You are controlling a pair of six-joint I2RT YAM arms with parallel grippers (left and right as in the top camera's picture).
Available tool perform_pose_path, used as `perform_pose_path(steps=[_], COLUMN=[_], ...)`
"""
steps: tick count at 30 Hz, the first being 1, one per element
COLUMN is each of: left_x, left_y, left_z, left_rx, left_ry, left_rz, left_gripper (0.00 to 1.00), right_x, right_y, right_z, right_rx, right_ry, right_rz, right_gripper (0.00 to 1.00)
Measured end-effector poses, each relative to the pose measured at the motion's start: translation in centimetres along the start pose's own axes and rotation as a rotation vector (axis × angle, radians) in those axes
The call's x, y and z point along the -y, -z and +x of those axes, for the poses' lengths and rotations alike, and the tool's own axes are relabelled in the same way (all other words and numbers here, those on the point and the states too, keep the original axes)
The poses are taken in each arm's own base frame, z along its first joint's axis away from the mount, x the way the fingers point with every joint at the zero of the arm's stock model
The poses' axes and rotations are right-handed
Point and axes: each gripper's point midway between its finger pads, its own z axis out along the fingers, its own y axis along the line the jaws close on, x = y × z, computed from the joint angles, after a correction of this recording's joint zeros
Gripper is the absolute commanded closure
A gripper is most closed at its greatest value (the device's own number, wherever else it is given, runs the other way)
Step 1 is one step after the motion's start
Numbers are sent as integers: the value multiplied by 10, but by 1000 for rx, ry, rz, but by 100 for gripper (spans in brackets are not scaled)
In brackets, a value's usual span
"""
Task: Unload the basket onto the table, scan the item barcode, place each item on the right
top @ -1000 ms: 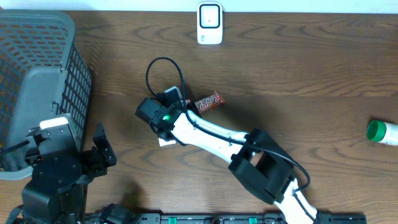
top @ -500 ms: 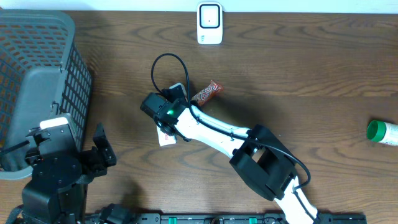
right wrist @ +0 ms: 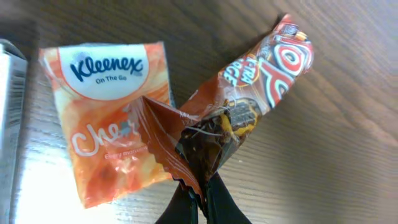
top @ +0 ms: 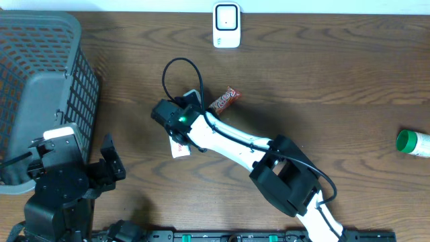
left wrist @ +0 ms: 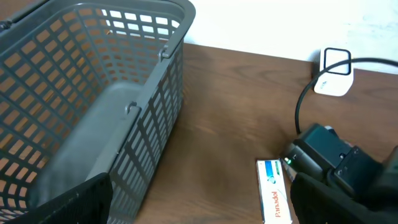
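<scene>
- Pinching the crimped tail of the snack bar [right wrist: 264, 71], my right gripper [right wrist: 198, 190] is clamped tight on the wrapper alone; the bar itself lies on the table, running off toward 1 o'clock in my right wrist view.
- From overhead the bar sits near the table's middle, with the white scanner [top: 226, 25] well apart from it at 12 o'clock.
- My left gripper [top: 113, 160] hangs released and empty at 8 o'clock, beside the grey basket [top: 40, 74].
- To do this step well, I judge I should lift slowly, since a grip on thin film may slip or tear.
- I see no barcode on the upturned face, so the wrapper probably needs turning before it faces the scanner.
- The tissue pack [right wrist: 106, 112] touches the bar at 9 o'clock; I should rise straight up so as not to drag it.
- The pack reads "Kleenex On The Go", then "Che…", cut off by the wrapper.
- The bar's big red-and-white lettering is too crumpled to read surely.
- A white box [left wrist: 274, 198] reads "Panadol".
</scene>
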Motion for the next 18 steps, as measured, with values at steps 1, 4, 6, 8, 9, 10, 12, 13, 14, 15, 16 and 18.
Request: perform_pose_path(steps=[1, 4, 6, 8, 9, 10, 12, 13, 14, 15, 16, 18], left_x=[0, 0, 0, 0, 0, 0, 0, 0, 0, 0, 0, -1], left_y=[0, 0, 0, 0, 0, 0, 0, 0, 0, 0, 0, 0], left_z=[0, 0, 0, 0, 0, 0, 0, 0, 0, 0, 1, 2], left_rx=[0, 0, 0, 0, 0, 0, 0, 0, -1, -1, -2, -7], left_ry=[0, 0, 0, 0, 0, 0, 0, 0, 0, -1, -2, -4], left_rz=[0, 0, 0, 0, 0, 0, 0, 0, 0, 0, -1, -2], left_gripper=[9, 9, 9, 9, 9, 8, 9, 8, 8, 8, 8, 9], right_x=[1, 5, 5, 2, 0, -2, -6, -6, -5, -4, -2, 1], right_y=[4, 18, 30, 40, 44, 49, 59, 65, 70, 74, 78, 88], right_z=[-2, -10, -11, -11, -10, -10, -9, -7, -6, -5, -4, 0], right_rx=[0, -10, -35, -65, -76, -91, -124, -140, -156, -169, -182, -213], right_ry=[0, 5, 9, 12, 13, 14, 21, 25, 27, 27, 29, 40], right_rz=[0, -13, -46, -93, -113, -141, -198, -218, -234, -246, -255, -278], right_gripper=[99, 99, 99, 99, 99, 99, 99, 99, 99, 99, 99, 99])
